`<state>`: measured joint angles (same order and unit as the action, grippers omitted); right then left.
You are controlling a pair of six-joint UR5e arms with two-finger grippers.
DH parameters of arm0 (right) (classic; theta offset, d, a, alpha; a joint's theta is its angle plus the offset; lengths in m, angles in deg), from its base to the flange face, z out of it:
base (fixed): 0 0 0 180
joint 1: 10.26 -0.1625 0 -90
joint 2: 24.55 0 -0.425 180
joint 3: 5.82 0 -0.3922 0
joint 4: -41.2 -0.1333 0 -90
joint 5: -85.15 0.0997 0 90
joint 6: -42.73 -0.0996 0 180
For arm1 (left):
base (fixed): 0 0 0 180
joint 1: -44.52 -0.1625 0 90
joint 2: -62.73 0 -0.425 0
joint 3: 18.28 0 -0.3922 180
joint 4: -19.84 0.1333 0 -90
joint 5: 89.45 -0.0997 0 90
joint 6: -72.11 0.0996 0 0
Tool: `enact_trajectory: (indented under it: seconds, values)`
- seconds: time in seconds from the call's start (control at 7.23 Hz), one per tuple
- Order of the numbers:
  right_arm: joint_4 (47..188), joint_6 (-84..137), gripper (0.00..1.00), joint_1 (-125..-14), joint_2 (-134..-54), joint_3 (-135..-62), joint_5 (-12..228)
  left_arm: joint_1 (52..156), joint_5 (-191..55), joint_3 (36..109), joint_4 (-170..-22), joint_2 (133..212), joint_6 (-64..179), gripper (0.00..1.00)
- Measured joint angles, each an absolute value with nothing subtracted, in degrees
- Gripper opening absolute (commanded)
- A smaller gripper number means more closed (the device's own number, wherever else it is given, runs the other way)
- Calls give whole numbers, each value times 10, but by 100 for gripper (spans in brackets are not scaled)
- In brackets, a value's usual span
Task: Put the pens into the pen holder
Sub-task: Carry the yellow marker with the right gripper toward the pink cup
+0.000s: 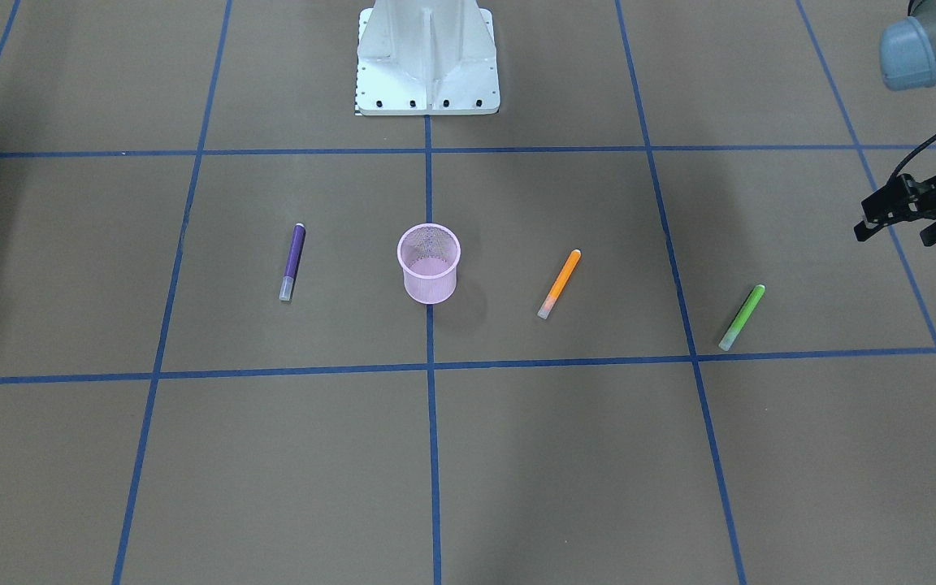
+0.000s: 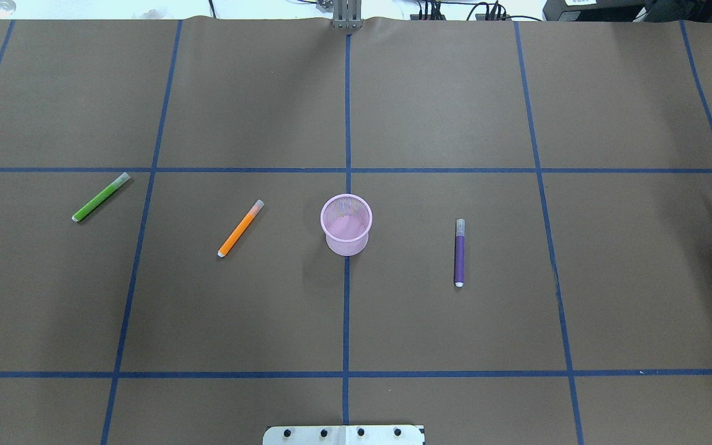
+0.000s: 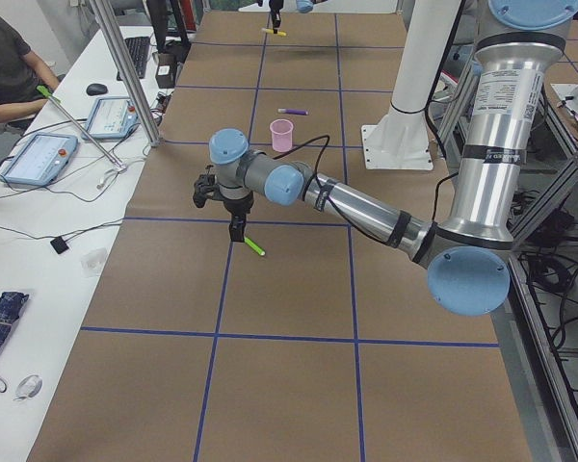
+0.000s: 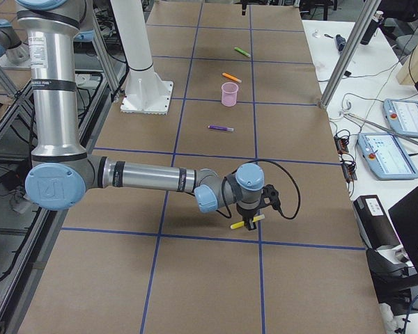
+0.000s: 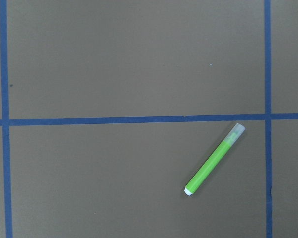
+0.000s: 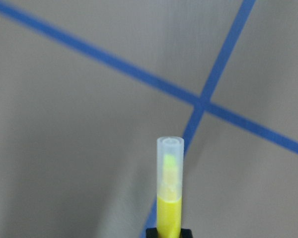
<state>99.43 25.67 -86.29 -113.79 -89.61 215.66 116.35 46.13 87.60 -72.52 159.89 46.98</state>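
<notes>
Presently found the pen holder [image 2: 346,225] upright at mid-table on the central blue tape line [image 2: 347,111], with its mesh interior empty. Noted the purple pen [image 2: 459,253] lying flat to its right, near but apart from it, and the orange pen [image 2: 240,228] lying flat to its left, likewise apart. Logged the green pen [image 2: 101,197] farther left again, well apart from the holder.

Observed a fourth, yellow pen [image 6: 169,198] off at the right end of the table [image 2: 517,309], apparently raised clear of the surface. Found it pinched by the right gripper [image 4: 249,223], cap end pointing away from the fingers. Located the left gripper [image 3: 236,233] hanging above the table near the green pen, touching nothing. Saw its fingers spread wide apart.

Judged progress as barely begun: none deposited, one in hand, three awaiting pickup. Judged outstanding work as carriage of the yellow pen across to the holder, then retrieval of green, orange and purple.
</notes>
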Motion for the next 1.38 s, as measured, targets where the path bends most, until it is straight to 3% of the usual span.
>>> enact_trajectory:
  seconds: [0.28,0.83,1.11,1.38]
  values:
    - [841,-12,0,-789,-1131,-928,2109,1130,460,877,-806,1599,412,100]
    - [798,-288,0,-631,-1110,-1076,1904,1086,455,875,-840,1626,358,99]
    - [857,-342,0,-545,-1067,-1124,1780,1065,454,872,-840,1658,358,100]
    - [1007,-404,0,-451,-957,-1153,1665,1048,454,872,-840,1672,356,100]
